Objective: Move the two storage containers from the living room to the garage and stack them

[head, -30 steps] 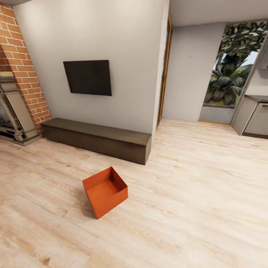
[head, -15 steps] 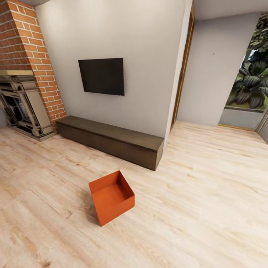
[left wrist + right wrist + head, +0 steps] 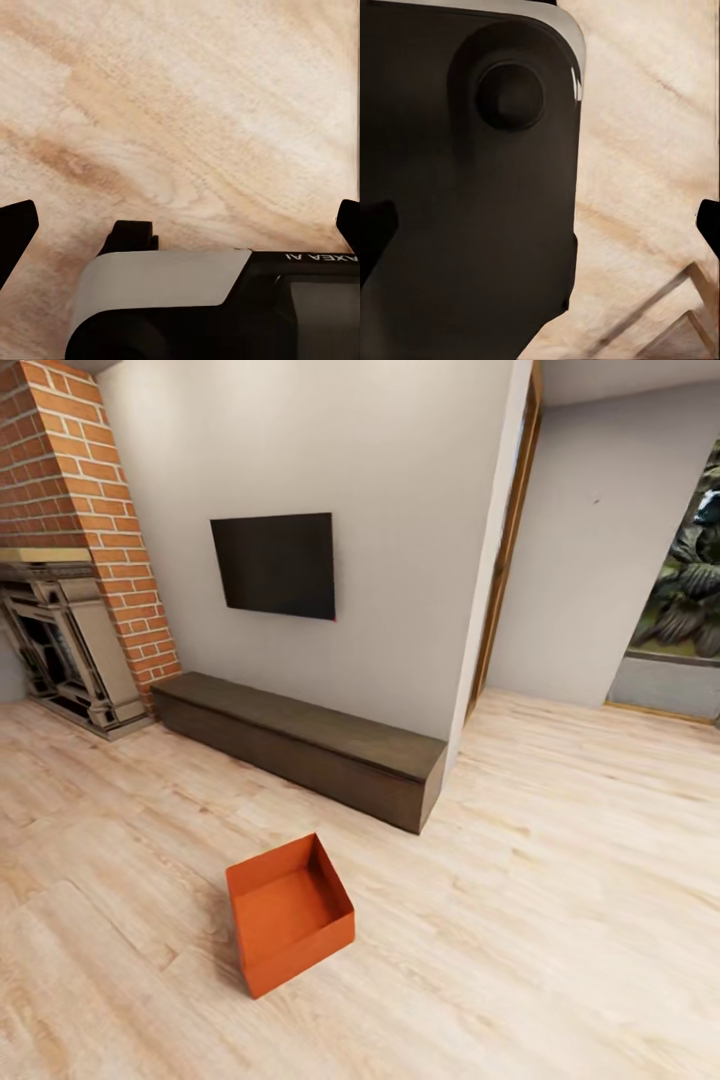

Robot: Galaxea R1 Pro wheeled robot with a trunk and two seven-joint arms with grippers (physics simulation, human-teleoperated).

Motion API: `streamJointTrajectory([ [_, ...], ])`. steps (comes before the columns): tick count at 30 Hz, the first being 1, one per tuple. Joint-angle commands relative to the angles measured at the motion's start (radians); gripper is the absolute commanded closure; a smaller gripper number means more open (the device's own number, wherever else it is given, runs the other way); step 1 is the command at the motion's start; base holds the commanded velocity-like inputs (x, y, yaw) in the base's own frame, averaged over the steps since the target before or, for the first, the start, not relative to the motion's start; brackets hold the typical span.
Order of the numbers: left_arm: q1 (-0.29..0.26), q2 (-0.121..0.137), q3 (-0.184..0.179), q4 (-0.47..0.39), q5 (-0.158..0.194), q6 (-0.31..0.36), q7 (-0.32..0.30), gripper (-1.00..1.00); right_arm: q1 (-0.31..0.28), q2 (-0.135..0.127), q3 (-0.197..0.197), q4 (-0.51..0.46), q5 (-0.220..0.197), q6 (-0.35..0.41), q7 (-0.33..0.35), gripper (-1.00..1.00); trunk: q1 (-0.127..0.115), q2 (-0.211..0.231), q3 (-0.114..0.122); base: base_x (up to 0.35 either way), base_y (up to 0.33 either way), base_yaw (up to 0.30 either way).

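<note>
Facing orange bin (image 3: 289,913) on living room plank floor (image 3: 560,920), near low cabinet (image 3: 310,745). Left hand (image 3: 180,225) and right hand (image 3: 540,225) spread wide, empty. Risk: thin wall slips on lift; bin skids if nudged.

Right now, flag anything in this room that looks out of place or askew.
One orange bin sits alone on the wood floor, turned at an angle to the long cabinet. It is upright and empty. Nothing looks spilled or damaged.

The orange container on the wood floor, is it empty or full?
Empty: the orange container stands upright, and its bare inner bottom and walls are visible.
</note>
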Motion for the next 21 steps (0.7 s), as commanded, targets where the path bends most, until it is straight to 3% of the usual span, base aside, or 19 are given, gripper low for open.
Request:
streamJointTrajectory([
  [1, -0.001, -0.001, 0.007, 0.001, -0.011, -0.004, 0.004, -1.0, 0.0, 0.0, 0.003, 0.0, -0.001, 0.0, -0.001, -1.0, 0.0, 0.0, -0.001, 0.277, -0.198, 0.236],
  [21, -0.001, -0.002, 0.006, 0.001, -0.011, -0.004, 0.004, -1.0, 0.0, 0.002, 0.005, 0.0, 0.001, 0.0, -0.002, -1.0, 0.0, 0.0, -0.01, 0.24, -0.234, 0.274],
])
